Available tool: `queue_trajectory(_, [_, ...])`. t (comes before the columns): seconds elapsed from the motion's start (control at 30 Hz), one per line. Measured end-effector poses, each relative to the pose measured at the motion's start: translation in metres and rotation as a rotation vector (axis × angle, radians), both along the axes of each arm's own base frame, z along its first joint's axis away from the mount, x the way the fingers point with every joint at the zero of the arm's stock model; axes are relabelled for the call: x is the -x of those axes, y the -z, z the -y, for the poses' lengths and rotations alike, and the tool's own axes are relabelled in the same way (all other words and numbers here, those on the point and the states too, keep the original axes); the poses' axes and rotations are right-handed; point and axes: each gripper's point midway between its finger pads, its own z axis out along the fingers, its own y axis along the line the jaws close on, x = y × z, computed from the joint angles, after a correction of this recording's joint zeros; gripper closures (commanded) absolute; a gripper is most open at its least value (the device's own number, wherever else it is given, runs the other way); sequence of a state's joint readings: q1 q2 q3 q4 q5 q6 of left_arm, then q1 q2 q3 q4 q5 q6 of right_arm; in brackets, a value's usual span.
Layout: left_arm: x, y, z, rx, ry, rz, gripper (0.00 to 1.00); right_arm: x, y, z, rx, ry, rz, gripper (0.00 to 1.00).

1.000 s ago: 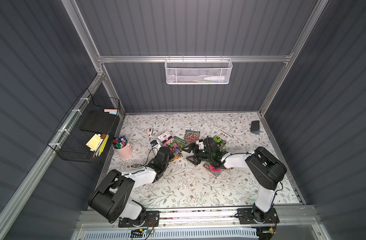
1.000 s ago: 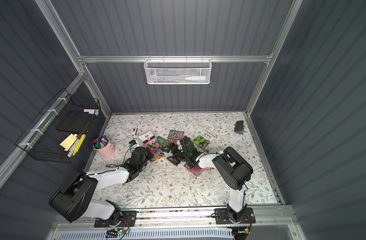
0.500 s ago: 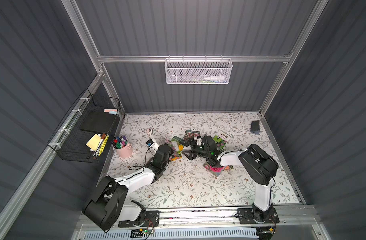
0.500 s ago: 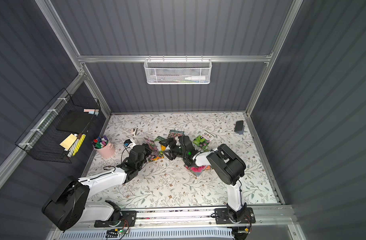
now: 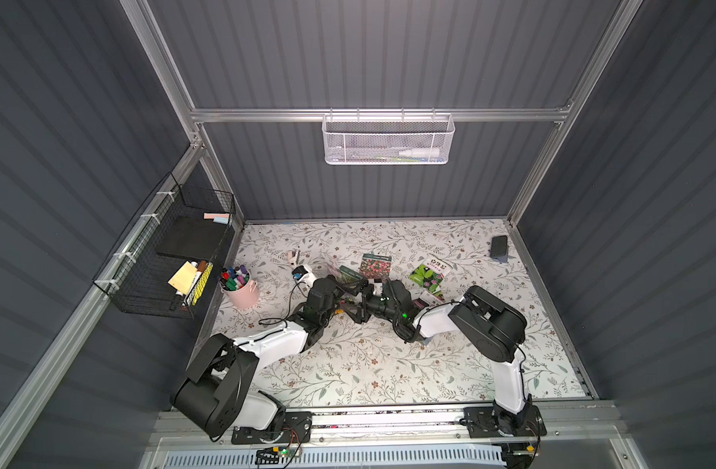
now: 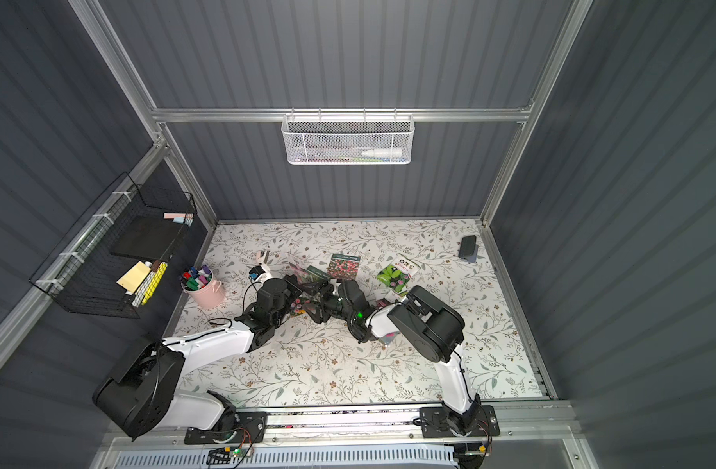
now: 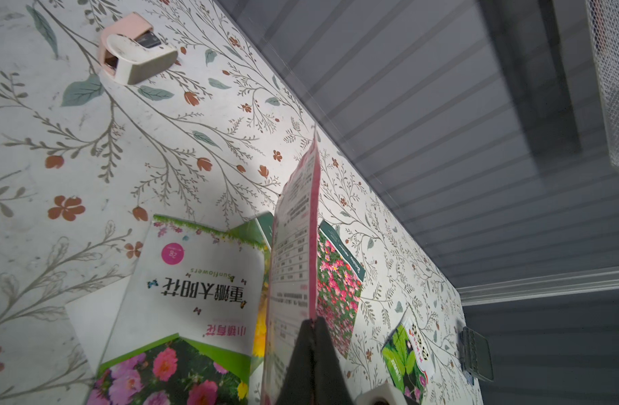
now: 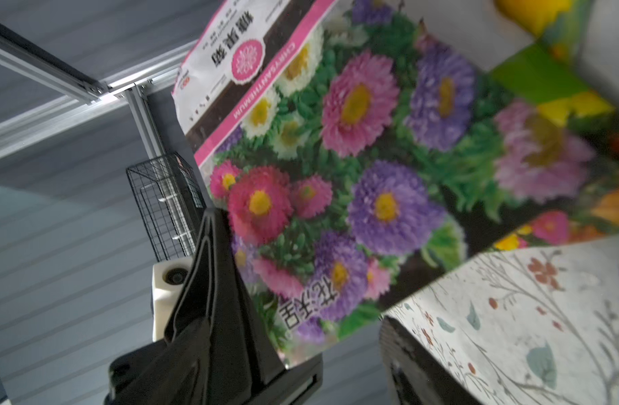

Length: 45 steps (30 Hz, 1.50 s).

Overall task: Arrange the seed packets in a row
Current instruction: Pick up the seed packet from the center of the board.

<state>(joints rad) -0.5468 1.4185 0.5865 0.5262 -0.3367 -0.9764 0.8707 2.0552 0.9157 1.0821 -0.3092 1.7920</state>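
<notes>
My left gripper (image 7: 311, 321) is clenched on the chrysanthemum seed packet (image 7: 294, 245). My right gripper (image 8: 301, 273) is spread wide, facing it.

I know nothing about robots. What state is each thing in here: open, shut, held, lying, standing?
left gripper: shut on the purple-flower packet.
purple-flower packet: held upright on its edge.
right gripper: open, jaws either side of that packet's corner.
sunflower packet: lying flat among others.
red-flower packet: lying flat, face up.
green-leaf packet: lying flat, face up.
pen pot: upright, full of pens.
dark slab: lying flat.
</notes>
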Motion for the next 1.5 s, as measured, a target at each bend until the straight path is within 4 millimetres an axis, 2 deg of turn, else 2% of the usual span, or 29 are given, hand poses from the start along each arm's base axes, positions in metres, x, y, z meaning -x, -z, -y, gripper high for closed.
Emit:
queue_trajectory(0.17, [0.002,-0.002,0.006,0.006,0.018,0.004,1.00,-0.013,0.015,0.014,0.010,0.096,-0.014,0.34])
queue_trajectory(0.4, [0.004,-0.011,0.009,0.019,0.029,0.024,1.00,-0.033,0.022,0.026,-0.007,0.185,-0.006,0.57])
queue_trajectory(0.57, [0.005,-0.011,0.010,0.021,0.035,0.022,1.00,-0.039,0.017,0.030,-0.027,0.207,0.006,0.72])
queue_trajectory(0.77, [0.006,-0.008,0.010,0.017,0.035,0.009,1.00,-0.044,0.014,0.034,-0.032,0.222,0.017,0.99])
queue_trajectory(0.93, [0.010,-0.004,0.010,0.011,0.049,-0.012,1.00,-0.048,0.019,0.042,-0.008,0.219,0.023,1.00])
queue_trajectory(0.97, [0.013,-0.003,0.010,0.007,0.056,-0.024,0.83,-0.049,0.021,0.044,0.006,0.210,0.022,1.00])
queue_trajectory(1.0, [0.017,-0.002,0.010,0.002,0.066,-0.037,0.58,-0.051,0.022,0.047,0.018,0.195,0.024,1.00])
queue_trajectory(1.07, [0.026,-0.001,0.008,-0.021,0.094,-0.078,0.23,-0.053,0.023,0.052,0.044,0.147,0.028,1.00])
queue_trajectory(1.1, [0.032,-0.002,0.007,-0.047,0.112,-0.101,0.12,-0.057,0.022,0.057,0.056,0.126,0.033,1.00])
queue_trajectory(1.13, [0.037,-0.004,0.006,-0.081,0.135,-0.125,0.05,-0.060,0.022,0.061,0.068,0.105,0.039,1.00])
queue_trajectory(1.17, [0.042,-0.009,0.007,-0.116,0.162,-0.147,0.01,-0.062,0.022,0.066,0.080,0.075,0.047,1.00])
queue_trajectory(1.33, [0.052,-0.047,0.017,-0.277,0.327,-0.195,0.01,-0.061,0.026,0.092,0.153,-0.091,0.085,1.00])
queue_trajectory(1.43, [0.056,-0.059,0.024,-0.319,0.431,-0.257,0.01,-0.043,0.023,0.094,0.195,-0.246,0.127,1.00])
queue_trajectory(1.5, [0.057,-0.062,0.033,-0.320,0.511,-0.304,0.01,-0.025,0.015,0.091,0.239,-0.363,0.178,1.00])
